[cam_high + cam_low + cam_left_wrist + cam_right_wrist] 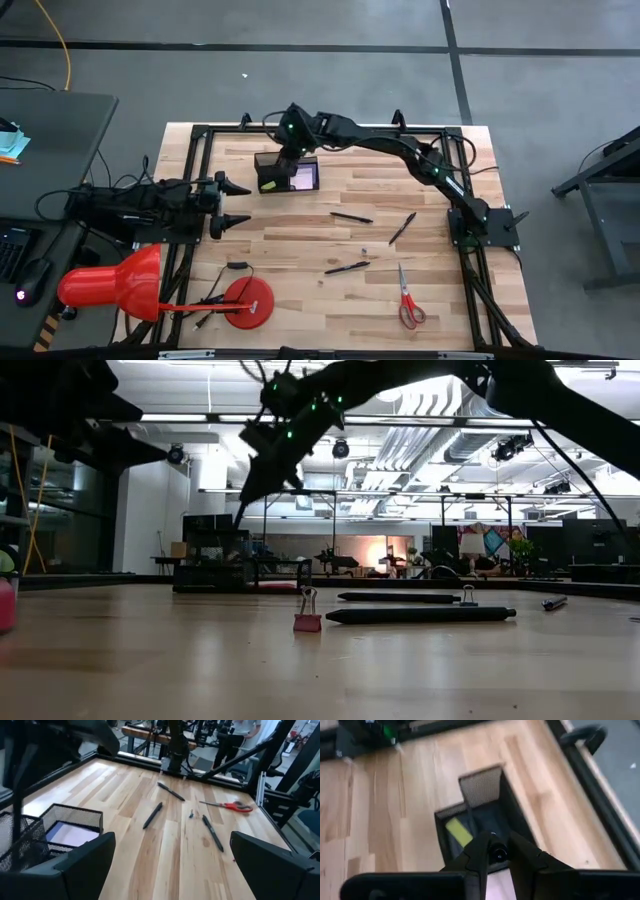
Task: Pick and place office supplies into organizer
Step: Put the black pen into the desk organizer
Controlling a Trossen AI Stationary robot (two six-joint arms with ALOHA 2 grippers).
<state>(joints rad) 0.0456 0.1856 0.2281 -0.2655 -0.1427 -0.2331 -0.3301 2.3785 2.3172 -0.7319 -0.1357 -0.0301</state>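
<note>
Three pens (351, 217) loose; right fingers (495, 851) pinch pen over organizer (288, 172); left fingers (226, 204) wide.

This is a robotics lab in a large open industrial hall. A butcher-block table (300, 230) framed in black rails stands on a grey concrete floor (300, 80), and beyond it exposed ceiling ducts (420, 445), strip lights and distant workbenches (240, 570) show.
</note>
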